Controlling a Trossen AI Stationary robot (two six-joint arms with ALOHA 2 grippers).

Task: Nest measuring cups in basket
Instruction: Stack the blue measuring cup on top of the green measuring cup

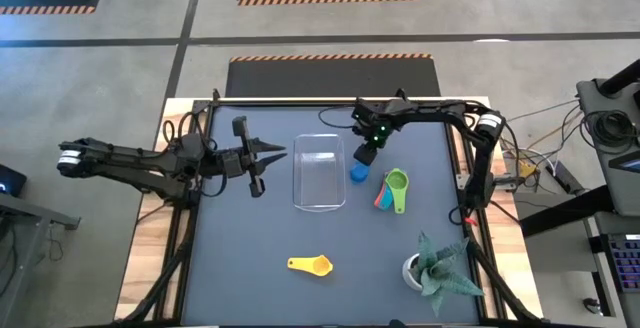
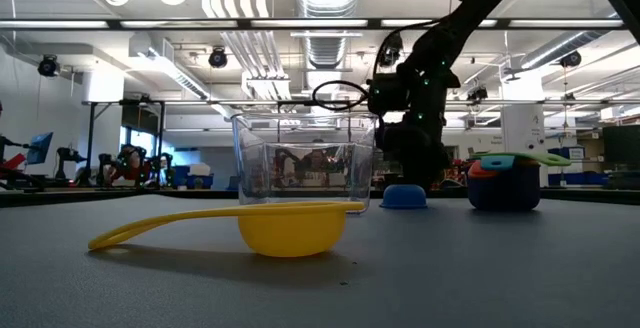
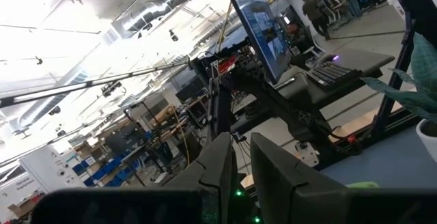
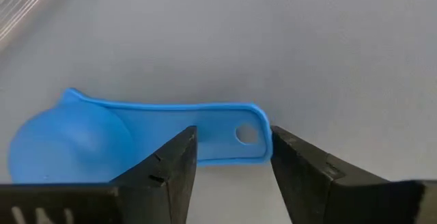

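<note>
The blue measuring cup [image 4: 75, 142] lies mouth down on the table, right of the clear basket [image 1: 319, 171]; it also shows in the high view [image 1: 358, 174] and low view [image 2: 403, 197]. My right gripper [image 4: 233, 159] hangs just over it, pointing down and open, one finger on each side of the handle's holed end [image 4: 247, 135] without touching it. A stack of cups [image 1: 393, 190] with the green one on top rests on the table farther right. The yellow cup [image 1: 310, 264] sits mouth up near the near edge. My left gripper [image 1: 278, 153] waits shut, raised left of the basket.
A white pot with a green plant [image 1: 435, 263] stands at the table's near right corner. The basket [image 2: 305, 163] stands upright with nothing in it. Open tabletop lies between the basket and the yellow cup [image 2: 285, 228].
</note>
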